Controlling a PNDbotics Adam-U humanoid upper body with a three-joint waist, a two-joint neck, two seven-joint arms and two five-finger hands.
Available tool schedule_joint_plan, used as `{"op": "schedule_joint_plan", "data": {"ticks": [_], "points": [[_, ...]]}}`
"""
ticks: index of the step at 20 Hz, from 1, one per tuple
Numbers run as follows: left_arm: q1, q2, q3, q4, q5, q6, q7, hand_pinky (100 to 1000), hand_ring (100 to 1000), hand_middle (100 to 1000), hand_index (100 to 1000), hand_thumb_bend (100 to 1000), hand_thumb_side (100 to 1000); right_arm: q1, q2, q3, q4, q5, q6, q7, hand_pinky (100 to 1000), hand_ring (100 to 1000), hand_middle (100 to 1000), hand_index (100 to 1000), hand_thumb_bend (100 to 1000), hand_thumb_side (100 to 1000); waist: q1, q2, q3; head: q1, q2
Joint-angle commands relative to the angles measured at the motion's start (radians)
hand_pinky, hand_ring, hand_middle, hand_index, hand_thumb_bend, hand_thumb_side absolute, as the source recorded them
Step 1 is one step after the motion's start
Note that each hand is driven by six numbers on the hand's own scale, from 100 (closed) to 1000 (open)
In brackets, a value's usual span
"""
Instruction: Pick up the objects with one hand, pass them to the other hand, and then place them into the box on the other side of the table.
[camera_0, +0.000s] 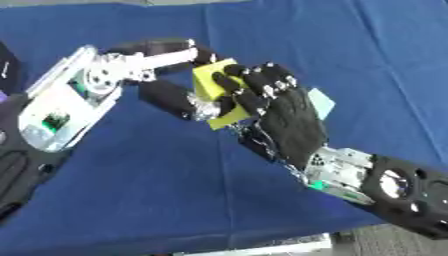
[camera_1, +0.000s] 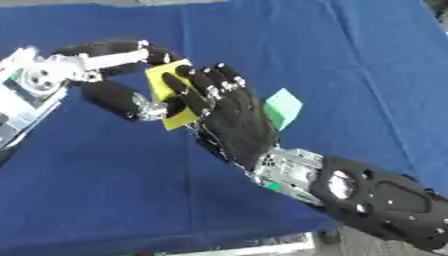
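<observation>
A yellow block (camera_0: 207, 82) is held above the blue table between both hands. My left hand (camera_0: 166, 95) comes in from the left, with fingers over the block's top edge and the thumb under it, pinching it. My right hand (camera_0: 284, 117) reaches up from the lower right, back of the hand toward the camera, and its fingers curl over the block's right side. Much of the block is hidden behind these fingers. A box is partly in view.
A small green cube (camera_1: 283, 107) lies on the blue tablecloth (camera_0: 350, 40) just right of my right hand. The dark box (camera_0: 7, 67) shows at the left edge. The table's front edge runs along the bottom.
</observation>
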Motion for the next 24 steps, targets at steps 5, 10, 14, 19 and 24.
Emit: {"op": "schedule_joint_plan", "data": {"ticks": [5, 10, 14, 19, 24], "points": [[-0.02, 0.013, 0.015, -0.006, 0.042, 0.025, 0.01, 852, 1000, 154, 381, 100, 305, -0.016, 0.002, -0.003, -0.028, 0.034, 0.129, -0.182, 702, 710, 655, 703, 590, 100, -0.001, -0.015, -0.002, 0.006, 0.006], [-0.021, 0.014, 0.034, 0.014, 0.048, 0.021, 0.054, 837, 983, 100, 300, 100, 293, -0.003, -0.004, 0.0, -0.028, 0.072, 0.156, -0.182, 786, 798, 767, 803, 659, 100, -0.002, -0.015, -0.003, 0.014, 0.006], [-0.02, 0.011, 0.05, 0.039, 0.056, 0.017, 0.105, 828, 969, 100, 276, 100, 290, 0.008, -0.008, 0.009, -0.028, 0.098, 0.182, -0.182, 822, 832, 812, 841, 642, 121, -0.002, -0.014, -0.003, 0.027, 0.006], [-0.02, 0.012, 0.074, 0.07, 0.052, 0.012, 0.169, 819, 959, 100, 256, 100, 292, 0.016, -0.01, 0.014, -0.028, 0.127, 0.209, -0.18, 855, 867, 861, 886, 603, 233, -0.002, -0.014, -0.003, 0.038, 0.006], [-0.023, 0.025, 0.121, 0.113, 0.045, 0.0, 0.23, 819, 969, 100, 257, 100, 302, 0.022, -0.011, 0.016, -0.028, 0.147, 0.221, -0.175, 867, 879, 873, 900, 587, 249, 0.0, -0.014, -0.004, 0.046, 0.006]]}}
